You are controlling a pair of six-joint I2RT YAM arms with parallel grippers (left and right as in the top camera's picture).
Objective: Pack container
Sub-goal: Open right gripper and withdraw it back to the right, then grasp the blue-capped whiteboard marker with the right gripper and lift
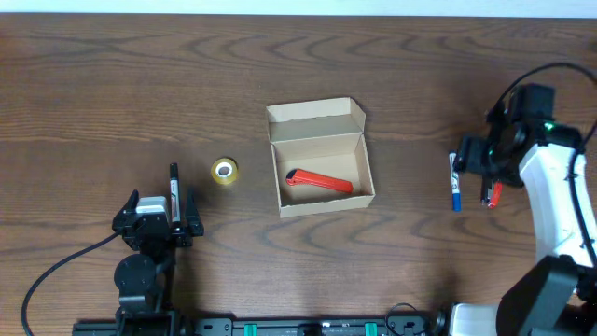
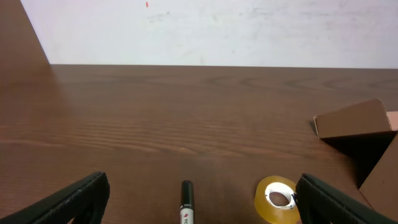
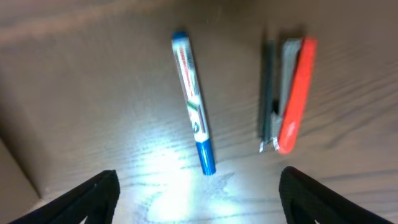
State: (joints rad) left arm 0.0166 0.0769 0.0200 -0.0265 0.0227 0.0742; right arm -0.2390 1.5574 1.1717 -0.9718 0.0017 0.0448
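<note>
The tan cardboard container (image 1: 320, 160) stands open at the table's middle, its flap lid folded back at the far side. A red tool (image 1: 319, 181) lies inside it. A corner of the container shows in the left wrist view (image 2: 357, 121). My left gripper (image 1: 160, 207) (image 2: 202, 186) is open and empty, with a black marker (image 1: 173, 179) (image 2: 186, 202) between its fingers on the table. A yellow tape roll (image 1: 224, 171) (image 2: 277, 199) lies by its right finger. My right gripper (image 1: 480, 159) (image 3: 199, 199) is open and empty above a blue marker (image 1: 455, 184) (image 3: 194, 102).
A red and grey tool (image 1: 492, 193) (image 3: 289, 96) lies just right of the blue marker. The dark wooden table (image 1: 93, 93) reaches to a white wall (image 2: 217, 31) at the far side.
</note>
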